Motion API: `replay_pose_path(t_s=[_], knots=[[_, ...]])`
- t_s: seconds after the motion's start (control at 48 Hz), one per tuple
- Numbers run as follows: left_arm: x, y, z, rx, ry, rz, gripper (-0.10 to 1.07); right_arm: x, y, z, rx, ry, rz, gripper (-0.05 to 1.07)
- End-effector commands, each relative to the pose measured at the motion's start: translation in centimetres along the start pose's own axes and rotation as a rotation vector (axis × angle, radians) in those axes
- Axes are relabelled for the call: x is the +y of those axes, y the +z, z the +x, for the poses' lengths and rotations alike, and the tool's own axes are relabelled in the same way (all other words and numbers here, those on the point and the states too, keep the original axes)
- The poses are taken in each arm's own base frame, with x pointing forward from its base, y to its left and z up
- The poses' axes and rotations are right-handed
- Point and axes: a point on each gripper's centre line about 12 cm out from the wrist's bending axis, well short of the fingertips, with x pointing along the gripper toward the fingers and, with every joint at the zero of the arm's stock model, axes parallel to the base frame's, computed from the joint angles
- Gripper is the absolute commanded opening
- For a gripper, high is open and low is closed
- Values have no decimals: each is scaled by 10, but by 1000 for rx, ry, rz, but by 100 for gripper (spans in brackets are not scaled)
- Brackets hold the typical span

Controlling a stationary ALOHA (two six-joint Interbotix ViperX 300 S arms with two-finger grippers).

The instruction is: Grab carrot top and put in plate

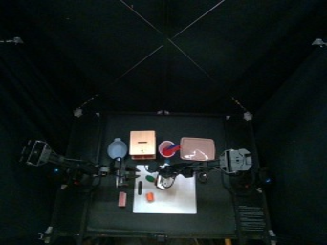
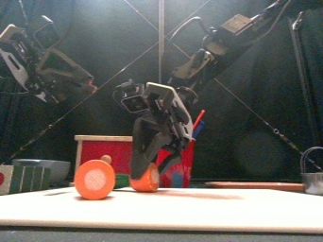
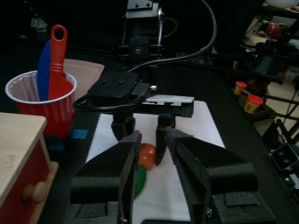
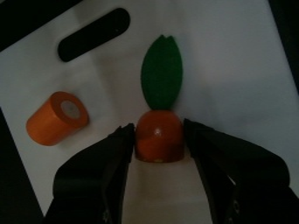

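Carrot top (image 4: 159,131) lies on the white mat (image 4: 233,79), orange end between my right gripper (image 4: 158,153)'s spread jaws, green leaf pointing away. I read this as the grasp step: jaws look nearly touching, not yet clamped, I think. Next, close, lift, carry to plate (image 1: 200,148); arm reaches steeply down.

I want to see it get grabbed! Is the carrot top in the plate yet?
Not yet. The carrot top lies on the white board, between the right gripper's jaws. The plate sits apart, further back on the table.
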Motion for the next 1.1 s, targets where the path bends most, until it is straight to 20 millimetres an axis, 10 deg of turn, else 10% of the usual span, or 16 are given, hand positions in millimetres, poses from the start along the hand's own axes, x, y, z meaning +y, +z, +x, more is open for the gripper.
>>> replay_pose_path(t_s=[0.0, 0.188, 0.646, 1.083], knots=[[-1, 5, 2, -17, 1, -5, 72, 7, 8, -11, -34, 13, -22, 68], [-1, 5, 2, -20, 0, -7, 72, 11, 15, -27, -60, 22, -35, 57], [0, 4, 2, -17, 1, -6, 72, 11, -2, -137, -174, 60, -59, 57], [-1, 5, 2, -17, 0, -6, 72, -108, -61, -159, -10, -183, 101, 57]])
